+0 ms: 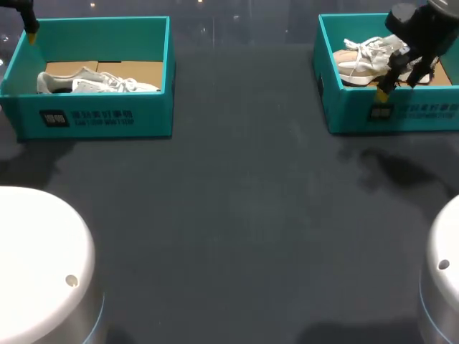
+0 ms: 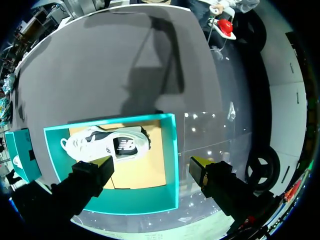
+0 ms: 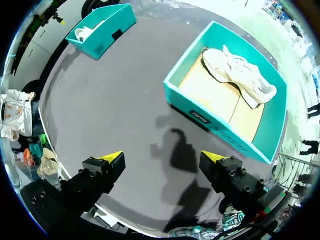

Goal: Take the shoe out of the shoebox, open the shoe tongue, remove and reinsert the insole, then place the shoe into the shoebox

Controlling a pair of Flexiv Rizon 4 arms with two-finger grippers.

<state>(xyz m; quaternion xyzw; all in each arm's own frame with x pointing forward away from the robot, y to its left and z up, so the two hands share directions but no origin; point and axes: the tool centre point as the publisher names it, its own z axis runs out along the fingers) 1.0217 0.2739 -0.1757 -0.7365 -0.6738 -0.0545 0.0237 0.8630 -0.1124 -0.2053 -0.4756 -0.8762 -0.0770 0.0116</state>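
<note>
Two teal boxes stand well apart on the table [image 1: 244, 201]. The left shoebox [image 1: 97, 118] holds the left shoe [image 1: 100, 82], and the right shoebox [image 1: 401, 115] holds the right shoe [image 1: 366, 63]. Judging by this, no step is done yet. The left gripper [image 2: 150, 164] and right gripper [image 3: 163, 157] hang nearby, fingers wide and empty.

Dark grey matte table [image 1: 237, 215], plain top, spans scene left to right, near to far. Soft dark shadow patch [image 1: 401, 172] on it at far right. Fainter shadow [image 1: 32, 161] at far left.
</note>
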